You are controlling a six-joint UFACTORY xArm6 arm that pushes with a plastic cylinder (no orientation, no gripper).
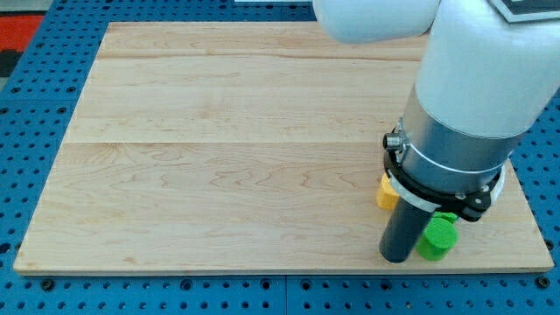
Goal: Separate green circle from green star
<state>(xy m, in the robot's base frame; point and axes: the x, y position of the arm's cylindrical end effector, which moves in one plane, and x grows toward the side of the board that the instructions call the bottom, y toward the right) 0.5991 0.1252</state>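
Note:
A green block (437,236) lies near the board's bottom right corner; the arm partly covers it and I cannot make out whether it is the circle or the star. Another green block shows just behind it. My tip (398,259) rests on the board right at the front green block's left side, touching or nearly touching it. A yellow block (386,192) sits just above my tip, half hidden behind the arm's body.
The wooden board (236,149) lies on a blue pegboard table. The arm's large white and grey body (464,114) covers the board's right side and hides what lies under it. The board's bottom edge runs close below my tip.

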